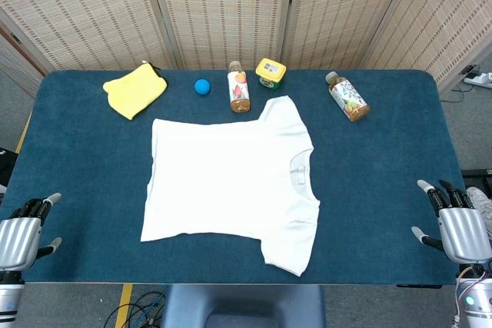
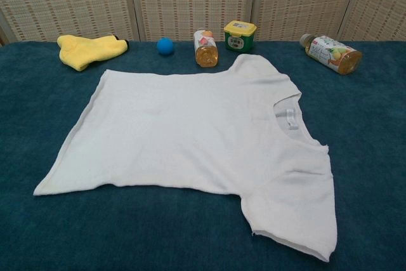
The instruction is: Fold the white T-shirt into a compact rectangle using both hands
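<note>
One counter: the counter (image 1: 84,182) is covered in dark blue cloth and carries everything; woven screens stand behind its far edge.
White T-shirt: the white T-shirt (image 1: 227,178) lies spread flat in the middle of the counter, unfolded, its collar toward the right edge and its hem toward the left edge. One sleeve points to the far edge, the other reaches close to the near edge. Neither hand touches it.
Right hand: the right hand (image 1: 460,224) sits at the near right corner of the counter, fingers spread and pointing toward the far edge, holding nothing, well apart from the shirt. It shows in the head view only.
Left hand: the left hand (image 1: 21,232) sits at the near left corner, fingers apart, holding nothing, also well apart from the shirt.
Yellow cloth: the yellow cloth (image 1: 134,90) lies bunched near the far left corner.
Right bottle: the right bottle (image 1: 347,97) lies on its side toward the far right corner, cap to the far edge.
Middle bottle: the middle bottle (image 1: 239,88) lies near the far edge, just beside the shirt's far sleeve.
Green jar: the green jar (image 1: 270,73) with a yellow lid stands just right of the middle bottle.
Blue ball: the blue ball (image 1: 202,87) rests between the yellow cloth and the middle bottle.
</note>
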Robot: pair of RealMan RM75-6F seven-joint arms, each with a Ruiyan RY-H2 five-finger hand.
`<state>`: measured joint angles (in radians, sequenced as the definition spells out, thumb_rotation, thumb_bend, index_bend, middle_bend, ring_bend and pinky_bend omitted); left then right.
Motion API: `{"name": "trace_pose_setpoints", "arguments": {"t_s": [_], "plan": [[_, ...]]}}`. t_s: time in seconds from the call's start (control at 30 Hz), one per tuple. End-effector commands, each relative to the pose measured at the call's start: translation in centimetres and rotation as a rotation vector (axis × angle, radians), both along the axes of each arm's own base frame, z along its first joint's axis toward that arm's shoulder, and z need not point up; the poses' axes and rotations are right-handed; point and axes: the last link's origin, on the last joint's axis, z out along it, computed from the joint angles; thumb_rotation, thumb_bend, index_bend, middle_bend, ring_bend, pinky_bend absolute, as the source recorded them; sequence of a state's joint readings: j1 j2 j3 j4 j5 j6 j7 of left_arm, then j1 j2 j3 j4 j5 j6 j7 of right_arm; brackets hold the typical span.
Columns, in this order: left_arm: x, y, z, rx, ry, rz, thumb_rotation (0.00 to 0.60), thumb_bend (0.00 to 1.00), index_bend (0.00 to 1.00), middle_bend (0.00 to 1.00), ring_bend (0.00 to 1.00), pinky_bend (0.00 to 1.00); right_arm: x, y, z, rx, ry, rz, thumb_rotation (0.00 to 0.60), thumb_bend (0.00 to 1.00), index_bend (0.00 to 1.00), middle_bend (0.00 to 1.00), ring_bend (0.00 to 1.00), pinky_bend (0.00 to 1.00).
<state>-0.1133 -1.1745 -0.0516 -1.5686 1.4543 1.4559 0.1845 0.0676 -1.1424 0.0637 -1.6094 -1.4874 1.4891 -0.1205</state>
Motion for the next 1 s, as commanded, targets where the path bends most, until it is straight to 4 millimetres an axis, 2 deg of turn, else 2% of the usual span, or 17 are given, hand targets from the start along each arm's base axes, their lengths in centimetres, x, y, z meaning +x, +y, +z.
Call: {"name": "trace_pose_setpoints", "arguments": {"t_s": [0.03,0.43,0.53,0.67,0.8,0.87,1.0], "plan": [[0.0,0.1,0.0,-0.001,-0.001,-0.002,0.600,0.17,0.21,0.30,0.24,0.40,0.0,0.0,0.0,0.000,-0.002,0.000,0.600,0.14,0.15,0.26,0.17,0.20],[0.8,0.2,0.1,-0.011,-0.020,-0.075,0.600,0.16,0.25,0.30,0.24,0.40,0.3,0.0,0.4,-0.014,-0.004,0.027,0.600,0.14,0.15,0.26,0.17,0.20],[1.3,0.6,-0.1,-0.032,-0.026,-0.125,0.600,0.17,0.28,0.30,0.28,0.40,0.6,-0.3,0.8,-0.027,0.001,0.055,0.600,0.14,0.15,0.26,0.17,0.20],[2.1,1.4,-1.0,-0.087,-0.030,-0.196,0.600,0.16,0.32,0.34,0.34,0.40,1.0,-0.6,1.4,-0.043,0.007,0.078,0.600,0.14,0.15,0.26,0.17,0.20],[2.8,2.0,-2.8,-0.169,-0.035,-0.251,0.600,0.17,0.36,0.41,0.40,0.40,1.2,-0.7,1.4,-0.043,0.004,0.082,0.600,0.15,0.14,0.26,0.17,0.20],[3.0,2.2,-3.7,-0.213,-0.038,-0.268,0.600,0.17,0.38,0.45,0.43,0.43,1.1,-0.7,1.3,-0.038,0.001,0.079,0.600,0.15,0.14,0.26,0.17,0.20],[3.1,2.7,-5.6,-0.298,-0.013,-0.302,0.600,0.17,0.39,0.52,0.49,0.58,1.1,-0.7,1.2,-0.036,-0.002,0.074,0.600,0.15,0.15,0.26,0.17,0.20]]}}
